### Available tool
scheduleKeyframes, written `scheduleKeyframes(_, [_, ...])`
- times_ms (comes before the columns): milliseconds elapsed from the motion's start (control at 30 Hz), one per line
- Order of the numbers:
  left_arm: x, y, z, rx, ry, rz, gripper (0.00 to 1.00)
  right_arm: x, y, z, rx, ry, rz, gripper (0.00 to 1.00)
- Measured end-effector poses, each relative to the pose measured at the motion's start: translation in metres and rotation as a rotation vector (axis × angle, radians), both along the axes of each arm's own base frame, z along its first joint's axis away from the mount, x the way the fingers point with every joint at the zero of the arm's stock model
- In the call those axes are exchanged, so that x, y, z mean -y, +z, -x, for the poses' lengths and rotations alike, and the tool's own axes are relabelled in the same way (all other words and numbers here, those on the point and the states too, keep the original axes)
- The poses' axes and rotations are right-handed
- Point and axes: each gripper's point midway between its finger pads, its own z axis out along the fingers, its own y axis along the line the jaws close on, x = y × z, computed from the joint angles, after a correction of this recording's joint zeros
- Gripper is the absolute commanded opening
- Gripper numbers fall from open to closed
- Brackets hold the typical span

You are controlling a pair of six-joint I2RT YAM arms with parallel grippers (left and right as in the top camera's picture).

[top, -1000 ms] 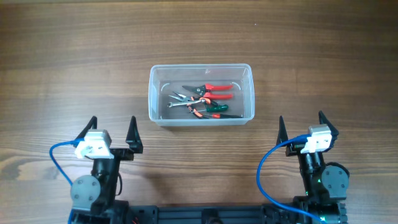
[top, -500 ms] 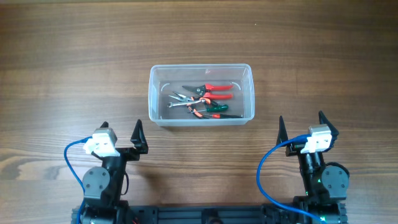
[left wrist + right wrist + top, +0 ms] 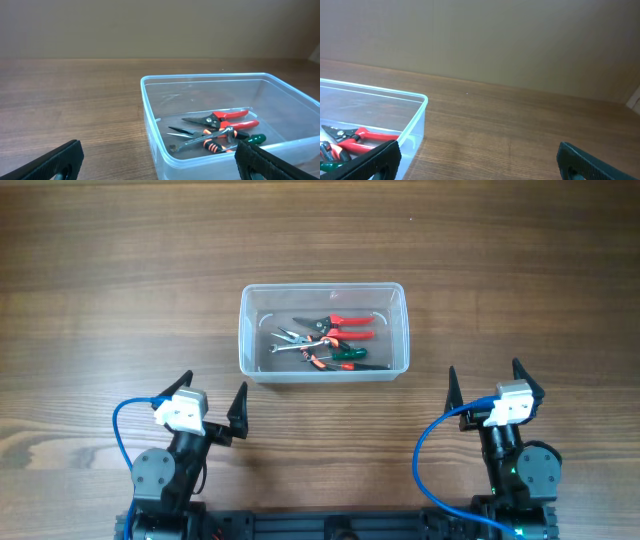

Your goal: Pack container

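A wooden table (image 3: 120, 270) fills the overhead view, and the wrist views show a plain beige wall (image 3: 150, 25) behind its far edge. The left gripper (image 3: 215, 381) stands at the near edge, turned a little toward the middle, its two black fingers spread wide and holding nothing. The right gripper (image 3: 483, 366) stands at the near edge on the other side, its jaws likewise wide apart and holding nothing. A blue cable (image 3: 120, 425) loops beside the left arm and a second blue cable (image 3: 430, 445) beside the right arm. Bare wood shows between each gripper and the container (image 3: 400, 330), which sits near the middle of the table, beyond both grippers and apart from them. The left wrist view looks straight into it; the right wrist view catches only one corner.

The container is a clear tub with rounded corners, upright and open at the top. Inside lies a loose heap of hand tools. Red-handled cutters (image 3: 338, 322) lie at the far side. A green-handled screwdriver (image 3: 350, 355) lies nearer the front, and pliers with orange-and-black grips (image 3: 318, 361) and a silver wrench (image 3: 287, 348) cross the others
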Motion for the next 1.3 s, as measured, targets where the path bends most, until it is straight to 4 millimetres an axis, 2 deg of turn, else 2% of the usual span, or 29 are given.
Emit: scheduleKeyframes(1300, [0.0021,0.0005,0.0005,0.007,-0.015,-0.016,1.00,-0.0001,0.0000,0.0000,0.000,0.000,0.000,1.00])
